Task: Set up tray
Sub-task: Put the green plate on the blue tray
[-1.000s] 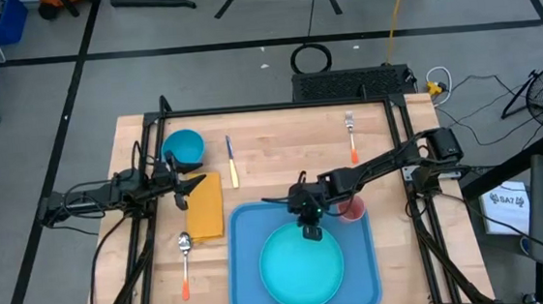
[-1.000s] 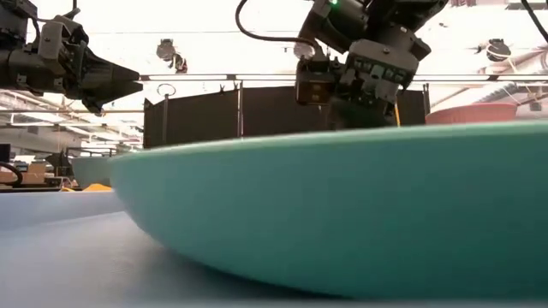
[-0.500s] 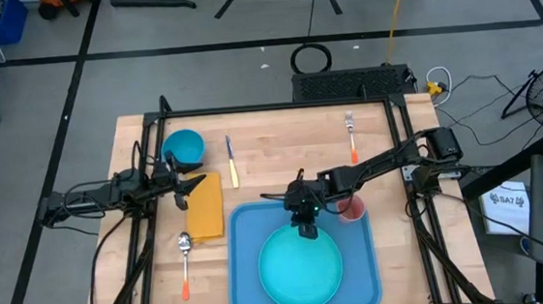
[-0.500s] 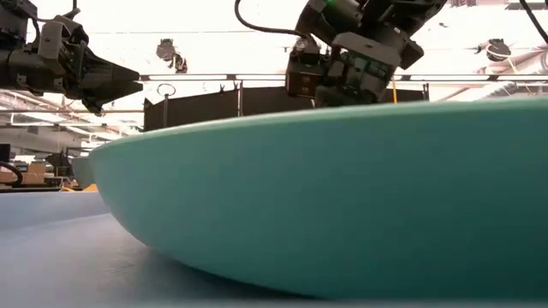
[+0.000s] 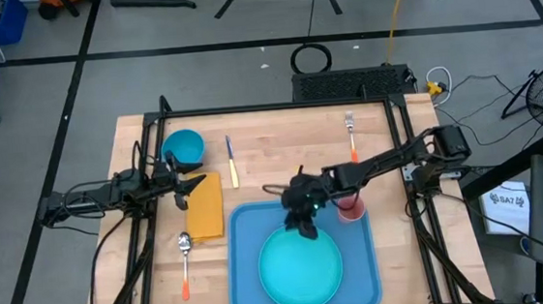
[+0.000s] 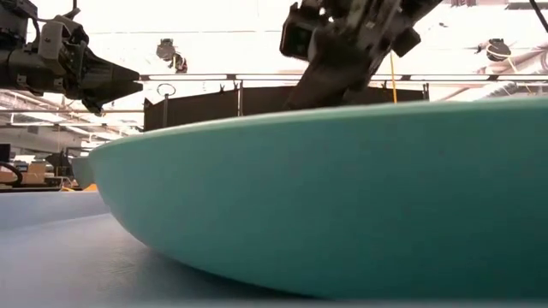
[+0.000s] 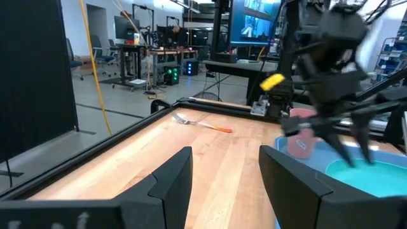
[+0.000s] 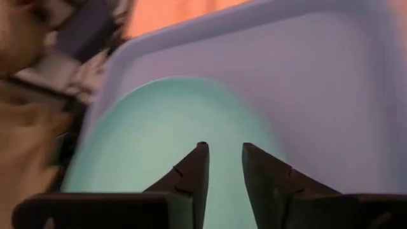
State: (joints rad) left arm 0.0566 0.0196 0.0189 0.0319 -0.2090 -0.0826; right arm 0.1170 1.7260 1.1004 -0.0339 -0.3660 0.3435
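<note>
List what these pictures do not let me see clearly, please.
- Low view: the turquoise plate fills much of the frame and hides most of the tray and all cutlery.
- Right wrist view: motion blur smears everything beyond the blue tray.
- High view: the right gripper covers the plate's far rim; contact cannot be told.

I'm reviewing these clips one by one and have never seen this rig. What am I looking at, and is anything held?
Two dark robot arms work at a wooden table. One camera looks down from above, one sits at table height, and one rides on each wrist. A blue tray carries a turquoise plate. The right gripper hangs over the plate's far edge, fingers apart, holding nothing. The left gripper waits open above a yellow napkin. Also lying around: bowl, spoon, fork, pink cup.
</note>
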